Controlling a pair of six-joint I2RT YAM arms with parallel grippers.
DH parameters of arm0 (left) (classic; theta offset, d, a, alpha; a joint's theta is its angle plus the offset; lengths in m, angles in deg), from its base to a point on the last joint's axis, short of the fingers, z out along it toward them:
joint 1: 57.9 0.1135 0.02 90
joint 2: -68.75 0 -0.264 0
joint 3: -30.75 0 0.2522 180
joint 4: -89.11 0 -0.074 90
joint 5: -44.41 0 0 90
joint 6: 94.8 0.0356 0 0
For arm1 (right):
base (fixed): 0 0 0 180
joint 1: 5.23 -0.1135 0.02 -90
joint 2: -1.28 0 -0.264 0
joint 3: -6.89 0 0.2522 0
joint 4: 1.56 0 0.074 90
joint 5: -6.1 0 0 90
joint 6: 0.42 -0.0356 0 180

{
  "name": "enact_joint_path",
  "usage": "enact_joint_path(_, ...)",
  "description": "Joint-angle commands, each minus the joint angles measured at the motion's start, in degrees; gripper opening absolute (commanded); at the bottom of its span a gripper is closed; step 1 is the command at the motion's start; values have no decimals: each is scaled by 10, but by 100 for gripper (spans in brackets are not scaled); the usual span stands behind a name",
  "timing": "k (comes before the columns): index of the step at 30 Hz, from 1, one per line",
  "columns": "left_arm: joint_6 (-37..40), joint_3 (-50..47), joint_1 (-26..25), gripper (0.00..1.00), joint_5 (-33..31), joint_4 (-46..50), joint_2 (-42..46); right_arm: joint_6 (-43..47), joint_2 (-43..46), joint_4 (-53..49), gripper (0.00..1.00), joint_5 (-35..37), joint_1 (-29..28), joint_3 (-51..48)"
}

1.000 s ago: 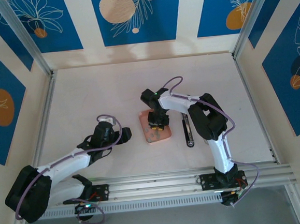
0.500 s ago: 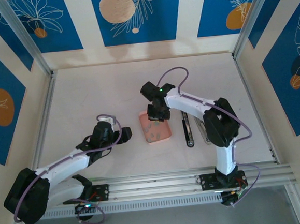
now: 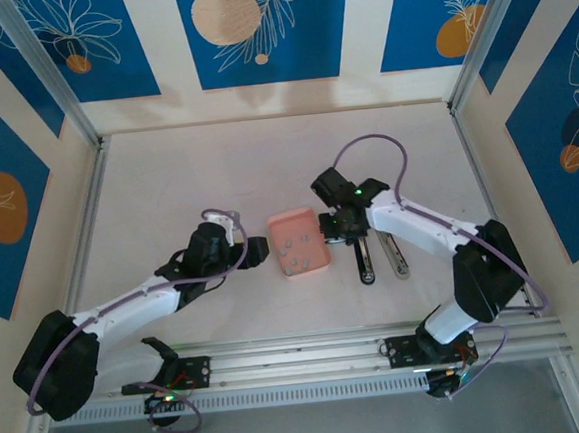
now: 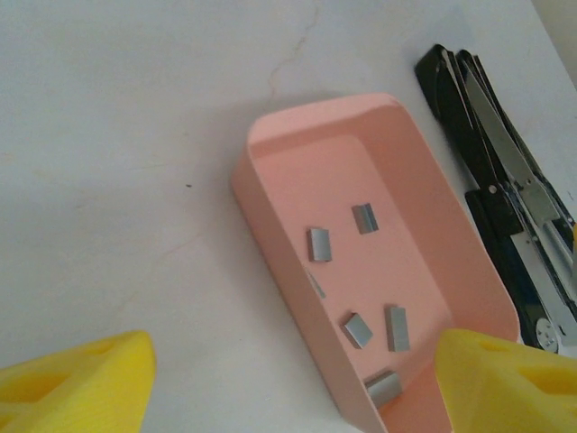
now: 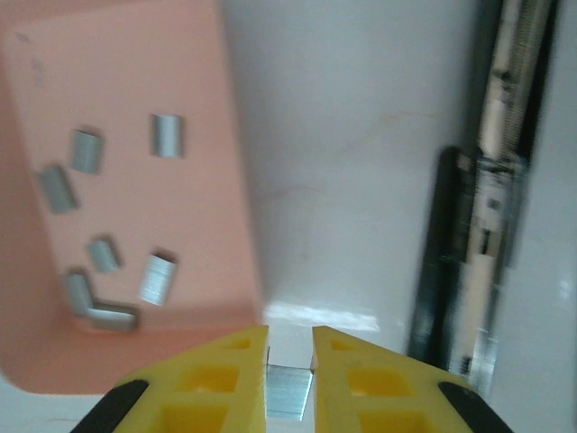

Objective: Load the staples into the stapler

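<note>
Several staples (image 4: 319, 244) lie loose in a shallow pink tray (image 4: 270, 225) at the table's centre (image 3: 282, 222). The black stapler (image 3: 363, 256) lies opened flat just right of the tray, its metal channel showing (image 5: 487, 207). My right gripper (image 5: 289, 341) is shut on one short silvery staple strip (image 5: 290, 392), and hovers over the white strip of table between tray (image 5: 198, 207) and stapler (image 3: 336, 231). More staples (image 5: 167, 135) rest in the tray to its left. My left gripper (image 3: 257, 251) stands open just left of the tray, its yellow fingertips (image 4: 72, 388) holding nothing.
An aluminium rail (image 3: 310, 355) runs along the near edge, in front of the arm bases. Metal posts and patterned blue walls close in the left, right and back sides. Bare white table (image 3: 216, 172) stretches behind the tray.
My right gripper has lifted off the tray and swung right toward the stapler, carrying a staple strip. The left gripper has edged right, closer to the tray.
</note>
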Motion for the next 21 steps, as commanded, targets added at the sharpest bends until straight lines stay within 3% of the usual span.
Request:
enact_joint_path(1, 11, 27, -23, 81, -28, -7, -15, 61, 44, 10, 19, -4, 32, -40)
enact_joint_path(10, 13, 69, -50, 81, -54, 1, -63, 75, 78, -24, 19, -10, 122, -96)
enact_joint_path(21, 17, 85, -58, 81, -54, 9, -84, 85, 80, -12, 19, -53, 107, -118)
